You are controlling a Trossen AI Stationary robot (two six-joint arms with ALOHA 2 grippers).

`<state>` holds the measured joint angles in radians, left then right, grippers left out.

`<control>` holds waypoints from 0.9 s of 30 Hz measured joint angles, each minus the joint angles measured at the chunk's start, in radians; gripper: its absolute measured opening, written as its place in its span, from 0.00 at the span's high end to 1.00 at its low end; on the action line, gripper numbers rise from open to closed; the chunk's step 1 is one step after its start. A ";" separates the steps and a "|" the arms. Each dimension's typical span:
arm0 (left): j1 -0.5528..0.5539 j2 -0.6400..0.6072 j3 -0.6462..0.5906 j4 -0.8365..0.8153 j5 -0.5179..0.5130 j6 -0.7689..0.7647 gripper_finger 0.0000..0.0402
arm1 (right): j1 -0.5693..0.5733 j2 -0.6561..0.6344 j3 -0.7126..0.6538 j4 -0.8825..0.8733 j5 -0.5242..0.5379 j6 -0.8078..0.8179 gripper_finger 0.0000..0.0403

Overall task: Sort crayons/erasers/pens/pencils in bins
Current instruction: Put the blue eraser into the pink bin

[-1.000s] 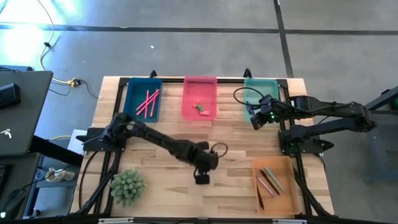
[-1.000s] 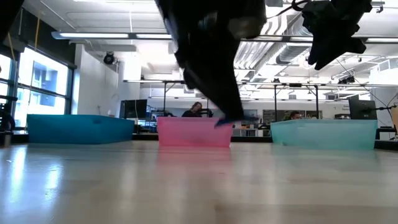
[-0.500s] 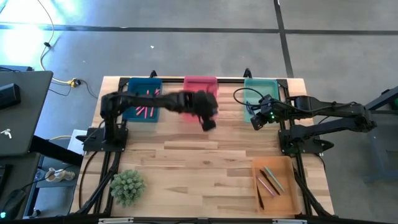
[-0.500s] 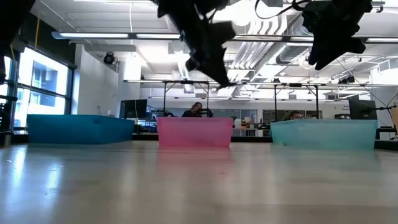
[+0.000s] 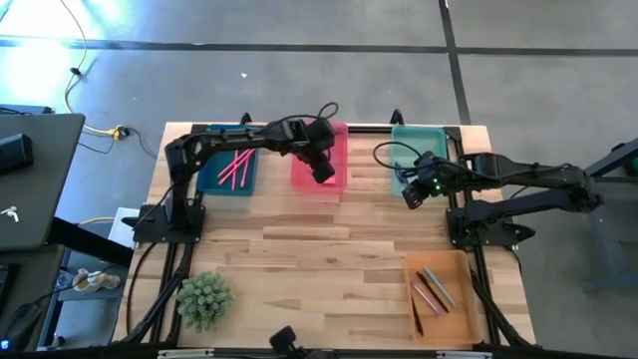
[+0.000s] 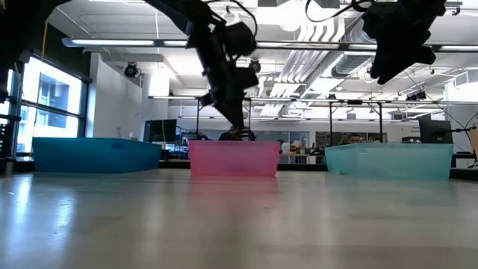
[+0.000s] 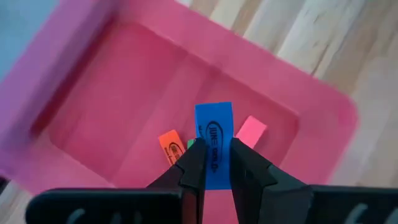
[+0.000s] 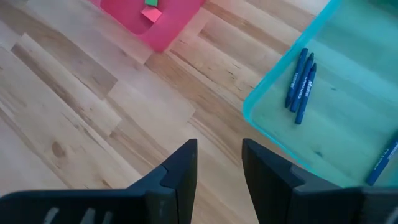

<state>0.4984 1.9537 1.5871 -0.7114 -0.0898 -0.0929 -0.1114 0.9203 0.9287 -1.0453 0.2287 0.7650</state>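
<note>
My left gripper [image 5: 324,172] hangs over the pink bin [image 5: 299,181] at the table's far middle, shut on a blue eraser [image 7: 213,143]. In the left wrist view, an orange eraser [image 7: 169,144], a pink eraser [image 7: 250,130] and a green eraser [image 7: 190,144] lie on the bin's floor [image 7: 112,118] below. My right gripper [image 5: 411,194] waits open and empty by the near left corner of the teal bin [image 5: 417,140], above the table. The low view shows my left gripper [image 6: 235,123] just above the pink bin's rim [image 6: 234,146]. My left gripper pinches the blue eraser by its two long sides [image 7: 211,168] between its two fingers. The fingers come from above, pointing down. The eraser's printed end [image 7: 213,118] sticks out past the fingertips. It is lifted clear, above the pink bin's floor.
The dark blue bin [image 5: 211,175] at the far left holds pink sticks [image 5: 236,165]. The teal bin holds blue crayons [image 8: 301,78]. The orange bin [image 5: 461,314] at the near right holds several pencils. A green plant [image 5: 204,299] stands at the near left.
My left gripper has risen from the table's near middle and swung toward the far edge with the blue eraser. It now hangs over the pink bin, lower than half a second ago. My right arm has kept still.
</note>
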 joint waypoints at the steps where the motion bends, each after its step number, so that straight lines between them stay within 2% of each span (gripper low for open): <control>1: 0.000 0.012 0.000 0.001 0.001 0.000 0.90 | -0.004 0.000 0.000 0.000 0.000 -0.007 0.71; 10: -0.003 0.087 0.000 -0.003 0.018 0.000 0.90 | -0.028 0.000 0.000 0.000 0.001 -0.053 0.71; 17: 0.022 0.097 0.000 -0.003 0.168 -0.051 0.89 | -0.028 0.000 0.000 -0.029 0.005 -0.067 0.71; 20: 0.027 0.095 0.000 -0.001 0.180 -0.053 0.83 | -0.028 0.000 0.000 -0.035 0.016 -0.068 0.71; 27: 0.046 0.095 0.000 -0.002 0.225 -0.148 0.63 | -0.028 0.000 0.000 -0.035 0.024 -0.093 0.71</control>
<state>0.5440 2.0491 1.5871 -0.7139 0.1349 -0.2407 -0.1394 0.9207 0.9287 -1.0801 0.2527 0.6722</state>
